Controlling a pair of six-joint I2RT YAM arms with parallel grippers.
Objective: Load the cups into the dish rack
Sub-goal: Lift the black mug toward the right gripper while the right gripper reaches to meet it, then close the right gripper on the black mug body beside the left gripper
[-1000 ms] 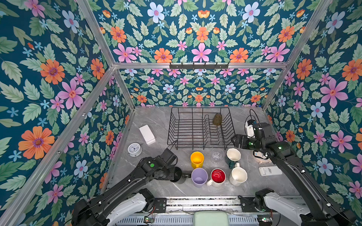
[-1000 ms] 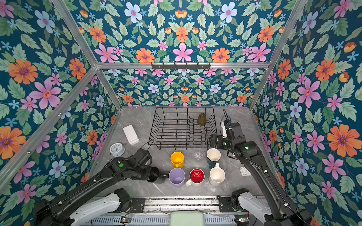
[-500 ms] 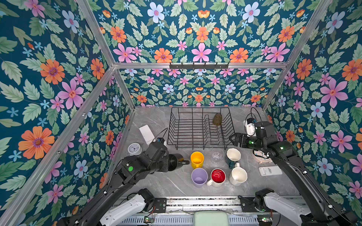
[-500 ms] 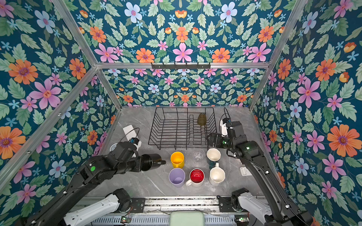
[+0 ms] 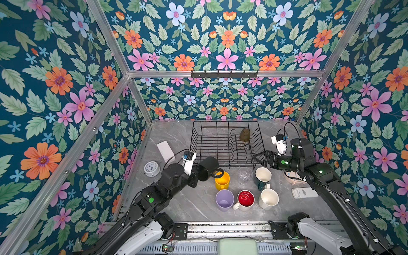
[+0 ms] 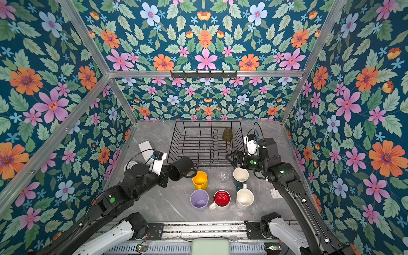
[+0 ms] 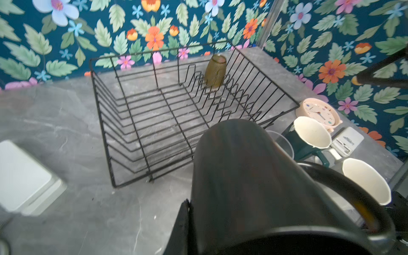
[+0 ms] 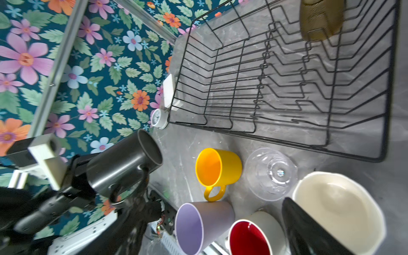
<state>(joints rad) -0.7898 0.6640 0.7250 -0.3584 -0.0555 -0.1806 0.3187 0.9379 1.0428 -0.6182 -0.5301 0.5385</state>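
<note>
Just short of the near rim of the dish rack (image 5: 212, 141), the left gripper (image 5: 197, 175) is holding the black mug (image 5: 207, 169) clear of the table. Its jaws are pressing nearly together on the mug, though the mug's own body is hiding exactly where they are biting in the left wrist view. The mug is lying on its side in the air, with its handle hanging just above the yellow mug (image 5: 221, 181). As I judge it, trouble is most likely waiting there: so narrow a pinch on a mug jutting out sideways is inviting it to swivel or slip. A low pass could be catching the handle on the yellow mug or on the rack's front wire, shoving the rack or knocking the mug loose. The right gripper (image 5: 259, 157) is hovering with jaws spread wide and nothing between them, by the rack's front right corner near the dark green mug (image 5: 262, 177). A crossing path there could be bringing the two arms together. Inside the rack only the amber tumbler (image 5: 244, 134) is sitting, apparently mouth down among the far dividers. The clear glass (image 5: 245, 175), lilac tumbler (image 5: 224, 199), white red-inside mug (image 5: 245, 199) and cream mug (image 5: 268, 198) are waiting on the table in front. The black mug itself is looking plain and smooth, a straight-sided cylinder with a large loop handle. It is reading matt black from above and charcoal grey with a soft sheen in the right wrist view.
</note>
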